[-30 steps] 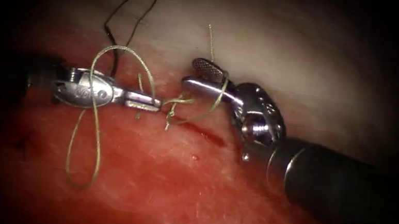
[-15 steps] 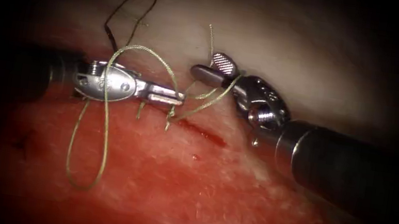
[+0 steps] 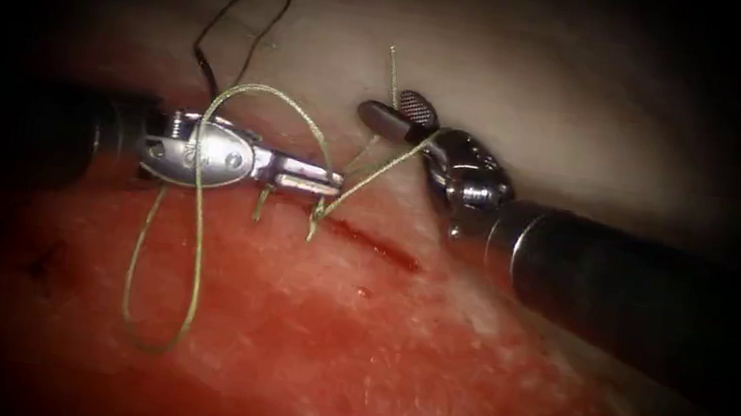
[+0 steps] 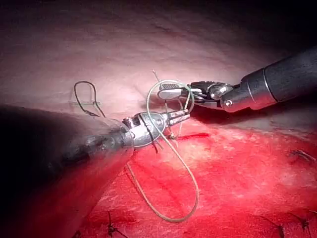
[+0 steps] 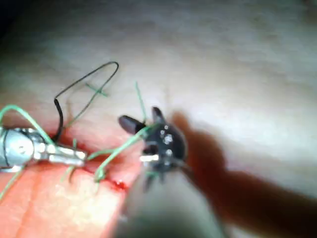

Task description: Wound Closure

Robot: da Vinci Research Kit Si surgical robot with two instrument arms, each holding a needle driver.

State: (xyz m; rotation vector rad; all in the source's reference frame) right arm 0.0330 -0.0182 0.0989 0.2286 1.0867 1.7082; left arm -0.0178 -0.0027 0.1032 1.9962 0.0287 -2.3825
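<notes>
The left tool [image 3: 321, 178] lies level over the tissue [image 3: 350, 350], its jaws pressed together on the thread [image 3: 192, 241] at their very tip, right at the left end of the cut [image 3: 375, 243]. A long loop of that thread drapes over the tool's body behind the jaws and hangs down across the red-stained surface on the near side. From the stitch point just beyond the left jaws' tip, a strand runs taut and slanting up to the right tool [image 3: 393, 114].

The right tool's jaws stand parted in a narrow V, the ridged inner face of the upper one showing; the taut strand wraps around the outside of them, near the hinge, without being clamped. In the left wrist view the same thread arcs around the right tool [image 4: 173, 91] while the left tool [image 4: 182, 116] sits just under it. In the right wrist view the right tool [image 5: 141, 121] has its two dark jaws spread, with the strand crossing at their base.

A dark curved needle [image 3: 232, 24] lies on the pale tissue beyond the left tool, well behind its jaws and held by neither tool; whether its lower end is in the tissue I cannot tell. A short cut end of thread [image 3: 394, 64] stands up just beyond the right jaws.
</notes>
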